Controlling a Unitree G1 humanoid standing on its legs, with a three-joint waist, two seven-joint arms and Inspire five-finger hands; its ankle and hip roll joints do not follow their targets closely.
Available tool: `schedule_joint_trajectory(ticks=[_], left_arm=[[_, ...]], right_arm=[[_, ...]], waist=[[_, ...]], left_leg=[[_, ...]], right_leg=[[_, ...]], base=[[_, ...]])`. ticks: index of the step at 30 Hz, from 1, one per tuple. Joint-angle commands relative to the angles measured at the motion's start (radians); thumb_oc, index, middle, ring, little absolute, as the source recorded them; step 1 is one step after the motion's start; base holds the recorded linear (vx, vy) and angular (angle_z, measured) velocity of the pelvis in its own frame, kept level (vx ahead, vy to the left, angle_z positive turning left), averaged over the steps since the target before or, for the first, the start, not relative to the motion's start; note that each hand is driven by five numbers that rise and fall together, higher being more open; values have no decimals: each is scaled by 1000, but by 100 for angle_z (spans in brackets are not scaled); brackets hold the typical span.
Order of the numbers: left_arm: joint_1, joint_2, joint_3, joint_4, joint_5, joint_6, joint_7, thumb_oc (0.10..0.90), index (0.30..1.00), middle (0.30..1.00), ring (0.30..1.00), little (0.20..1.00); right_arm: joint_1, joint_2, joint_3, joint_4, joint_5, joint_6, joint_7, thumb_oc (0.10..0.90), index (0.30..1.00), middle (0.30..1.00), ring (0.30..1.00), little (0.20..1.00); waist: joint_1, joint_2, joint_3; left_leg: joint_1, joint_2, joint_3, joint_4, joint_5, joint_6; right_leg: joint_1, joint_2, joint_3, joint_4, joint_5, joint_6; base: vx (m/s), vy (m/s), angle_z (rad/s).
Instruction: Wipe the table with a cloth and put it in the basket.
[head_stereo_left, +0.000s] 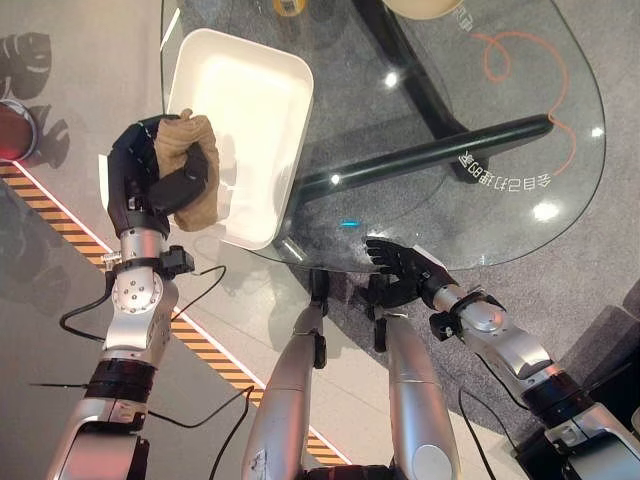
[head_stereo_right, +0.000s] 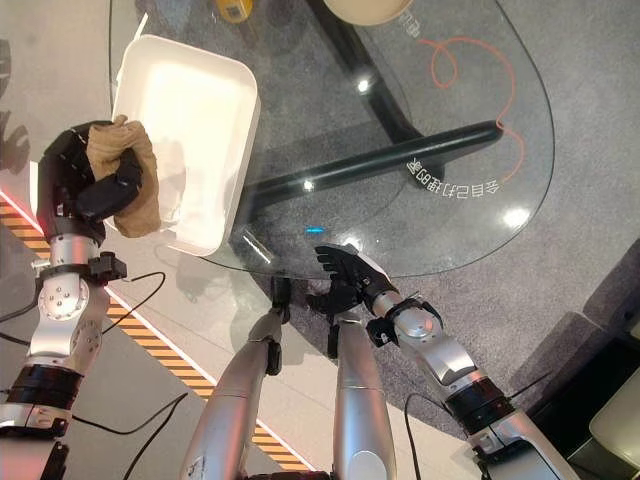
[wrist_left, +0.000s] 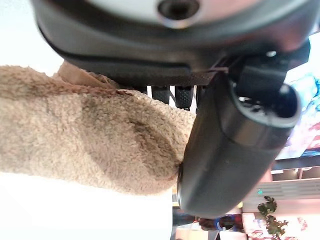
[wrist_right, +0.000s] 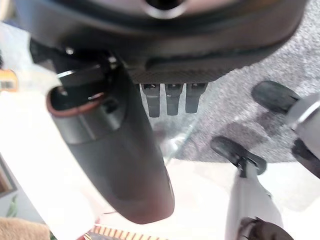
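- The left hand (head_stereo_left: 150, 180) is raised at the near left corner of the glass table (head_stereo_left: 480, 190), its fingers and thumb curled tightly round a bunched tan cloth (head_stereo_left: 190, 165).
- The cloth fills the grip: one lump pokes out above the curled fingers, and the rest bulges out on the side of the hand that faces the basket.
- In the left wrist view the cloth (wrist_left: 85, 145) is pressed up against the palm, with the thumb (wrist_left: 235, 150) clamped across its end and the fingertips just showing past its fuzzy top.
- The white basket (head_stereo_left: 255, 90), a shallow rectangular tray, sits on the left part of the table; the cloth hangs at its near left edge, overlapping the rim, and whether it touches the rim cannot be told.
- The right hand (head_stereo_left: 400, 265) hovers above the near edge of the table, well apart from the basket, fingers straight and lightly spread, holding nothing.
- In the right wrist view the fingers (wrist_right: 170, 97) extend in a row toward the glass edge, with the thumb (wrist_right: 120, 165) standing free beside them.
- A round beige object (head_stereo_right: 365, 10) and a small yellow item (head_stereo_right: 235, 8) sit at the far edge of the table.
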Motion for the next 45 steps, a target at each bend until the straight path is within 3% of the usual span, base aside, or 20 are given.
schedule_joint_trajectory(ticks=[1,19,25,38,43,44,45], left_arm=[[-85,64,50,-42,37,-82,68,100,300,300,300,200],[-227,57,-44,115,74,-8,143,100,300,300,300,200],[-323,76,-94,239,44,-25,186,100,300,300,300,200],[-433,79,-179,374,71,65,202,100,300,300,300,200],[-449,81,-186,415,48,57,203,100,300,300,300,200],[-452,80,-187,419,47,57,200,114,312,312,312,214],[-453,77,-187,422,41,55,194,256,434,434,434,356]], right_arm=[[-12,-16,26,-43,53,-9,21,800,900,900,900,900],[-99,-37,73,-8,87,66,42,800,900,900,900,900],[-146,-58,90,41,111,42,56,800,900,900,900,900],[-204,-46,112,82,140,33,39,800,900,900,900,900],[-202,-47,113,95,145,8,37,800,900,900,900,900],[-202,-46,112,94,145,7,36,800,900,900,900,900],[-203,-44,111,92,144,8,36,800,900,900,900,900]], waist=[[-8,24,-28],[-34,23,-28],[-50,18,-28],[-67,8,-28],[-71,4,-28],[-72,4,-28],[-72,3,-28]], left_leg=[[-81,-9,39,196,-124,20],[-196,-15,61,226,-121,24],[-230,-10,69,231,-116,21],[-268,-12,70,234,-104,10],[-277,-10,70,236,-104,8],[-279,-11,70,237,-105,8],[-280,-11,69,236,-104,8]], right_leg=[[16,40,47,-190,108,24],[-118,44,80,-196,156,43],[-159,50,92,-194,168,49],[-194,52,98,-202,188,56],[-205,51,98,-200,190,57],[-207,51,99,-199,190,57],[-208,51,99,-200,190,58]], base=[[22,76,0],[20,71,-3],[-2,57,-5],[-4,8,-2],[0,0,0],[0,0,0],[0,0,0]])
